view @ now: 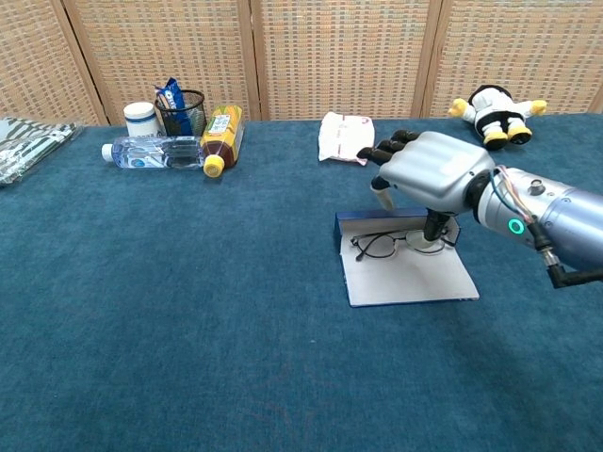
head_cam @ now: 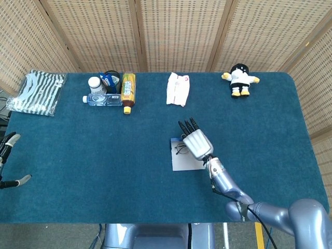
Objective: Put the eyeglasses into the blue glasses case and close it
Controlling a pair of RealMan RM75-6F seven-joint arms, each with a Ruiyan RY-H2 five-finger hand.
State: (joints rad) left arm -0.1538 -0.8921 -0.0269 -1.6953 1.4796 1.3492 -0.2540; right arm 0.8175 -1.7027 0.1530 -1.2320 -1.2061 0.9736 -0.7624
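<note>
The eyeglasses (view: pixel 384 244) (head_cam: pixel 181 149) lie on the pale lining of the open blue glasses case (view: pixel 415 279) (head_cam: pixel 184 163), near its far edge by the blue rim. My right hand (view: pixel 433 170) (head_cam: pixel 196 141) hovers palm-down just above them, fingers spread and pointing away. Its thumb hangs down beside the right lens; I see no grip on the frame. The case's right part is hidden under the hand in the head view. My left hand (head_cam: pixel 7 158) shows only at the far left edge of the head view, fingers apart and holding nothing.
At the back left stand a lying water bottle (view: pixel 155 153), a tea bottle (view: pixel 223 137), a white jar (view: pixel 139 118) and a mesh cup (view: pixel 181 110). A white packet (view: pixel 344 136) lies behind the case, a plush toy (view: pixel 495 104) back right, and striped cloth (head_cam: pixel 39 91) far left.
</note>
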